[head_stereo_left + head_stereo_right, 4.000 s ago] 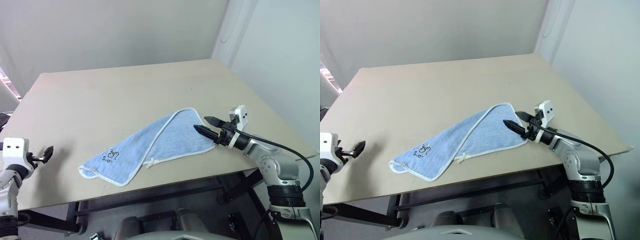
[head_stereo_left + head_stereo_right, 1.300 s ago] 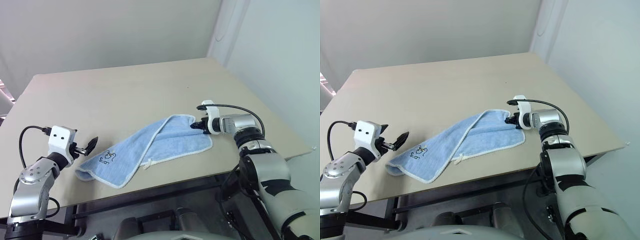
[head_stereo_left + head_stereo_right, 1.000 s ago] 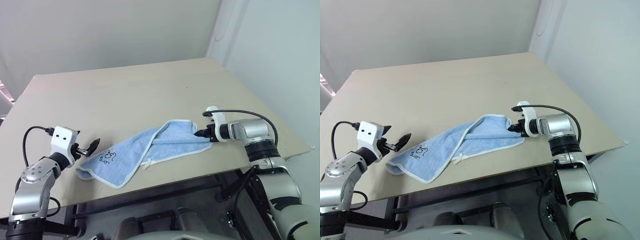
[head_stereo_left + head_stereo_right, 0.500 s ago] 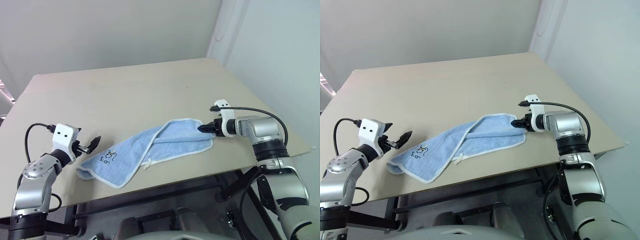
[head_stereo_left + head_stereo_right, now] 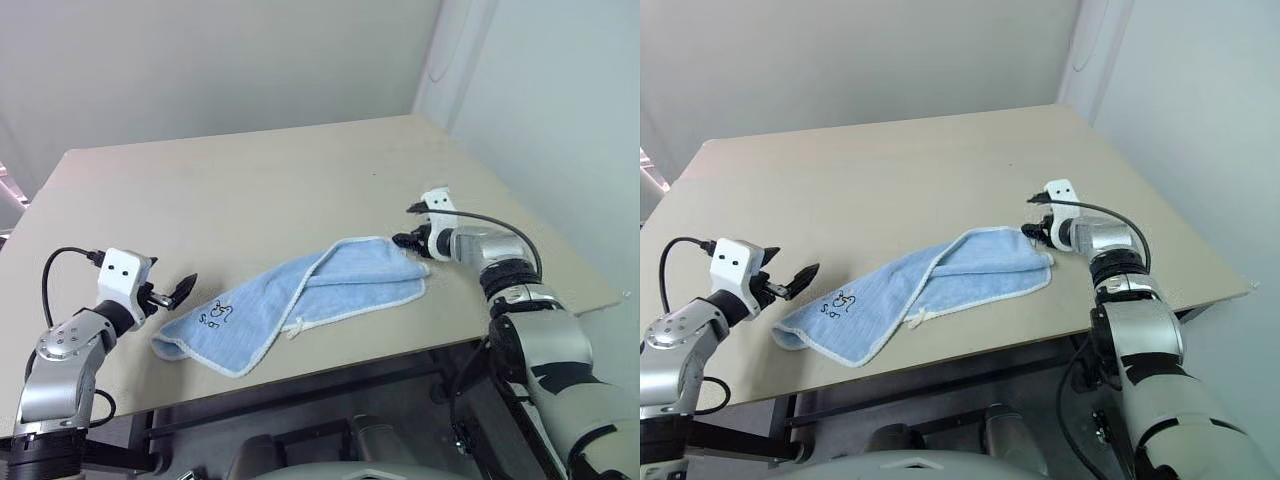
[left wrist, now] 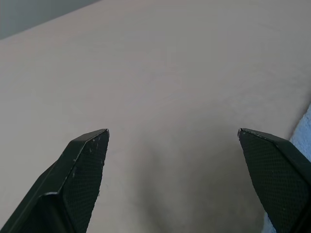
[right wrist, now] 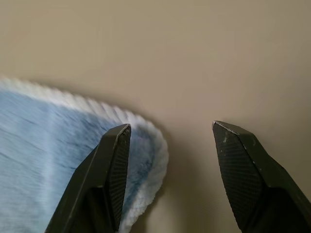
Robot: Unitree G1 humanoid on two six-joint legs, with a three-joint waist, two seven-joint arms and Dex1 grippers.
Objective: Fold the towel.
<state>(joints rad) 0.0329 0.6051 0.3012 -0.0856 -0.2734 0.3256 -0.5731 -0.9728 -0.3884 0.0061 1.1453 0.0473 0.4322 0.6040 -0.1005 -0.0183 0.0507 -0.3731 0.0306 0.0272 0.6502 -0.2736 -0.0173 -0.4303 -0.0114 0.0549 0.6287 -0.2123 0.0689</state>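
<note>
the towel (image 5: 300,300) lies loosely folded on the beige table (image 5: 250,190), close to the table's near edge, as a long slanted strip of light-blue cloth with white trim. its upper layer is doubled over so a white-edged fold line crosses the middle of the towel. a dark embroidered logo (image 5: 222,313) sits near the towel's left end, and a small white loop (image 5: 292,329) pokes out from the towel's near edge, about midway along it.

the right gripper (image 7: 170,133) is at the towel's right corner, angled down toward the table. its two black fingers stand apart with nothing between them; in the right wrist view one finger (image 7: 109,165) is over the rounded, white-trimmed corner of the towel and the other is over bare table just beside that corner. whether the finger actually touches the cloth cannot be told.

the left gripper (image 5: 180,290) is just beside the towel's left end, a little apart from it and low over the table. its fingers are spread wide and hold nothing; the left wrist view shows bare table between them, with a sliver of the towel's blue edge next to one finger (image 6: 282,165).
</note>
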